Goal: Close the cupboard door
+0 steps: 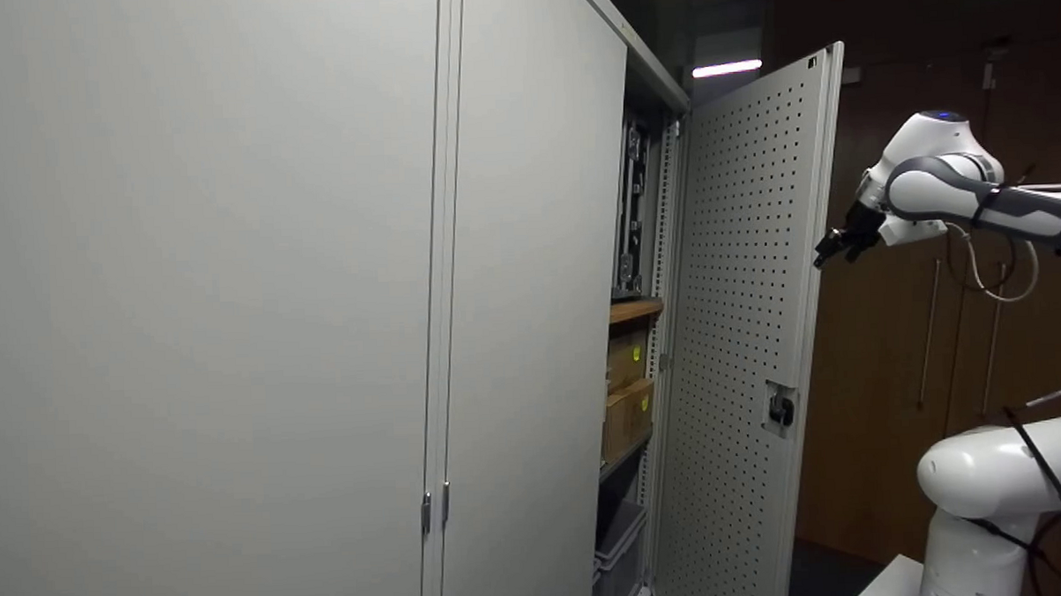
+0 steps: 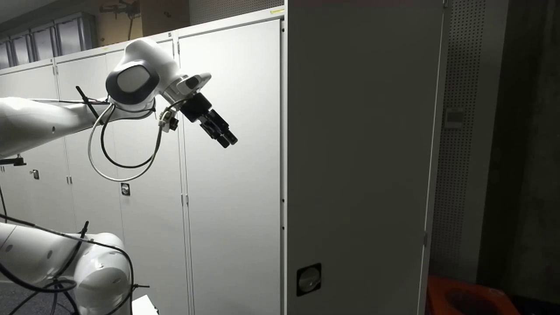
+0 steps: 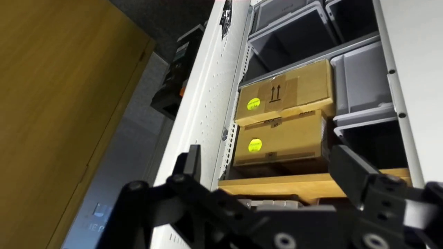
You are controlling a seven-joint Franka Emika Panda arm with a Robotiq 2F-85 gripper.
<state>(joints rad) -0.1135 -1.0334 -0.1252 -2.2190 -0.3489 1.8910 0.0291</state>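
Plainly open, cupboard door (image 1: pixel 743 308); cardboard boxes (image 3: pixel 280 138) inside; fingers (image 3: pixel 349 169) spread apart.

Your exterior views share the cupboard door (image 1: pixel 743 308) at right, from opposite sides; wrist cam faces the shelves (image 3: pixel 277 185), near.

Two stacked cardboard boxes (image 3: pixel 277 135), each with a round yellow sticker (image 3: pixel 255 145), sit between a grey shelf (image 3: pixel 304 61) below and a wooden shelf (image 1: pixel 635 310) above. Grey bins (image 3: pixel 363 79) stand beside them, others on the level below. In an exterior view, plain grey doors (image 2: pixel 232 175) run towards the far left, grey crates (image 2: pixel 70 37) above them; an orange object (image 2: pixel 468 297) lies low at right. Wooden doors (image 1: pixel 880 462) with long bar handles (image 1: pixel 930 333) stand at far right in an exterior view.
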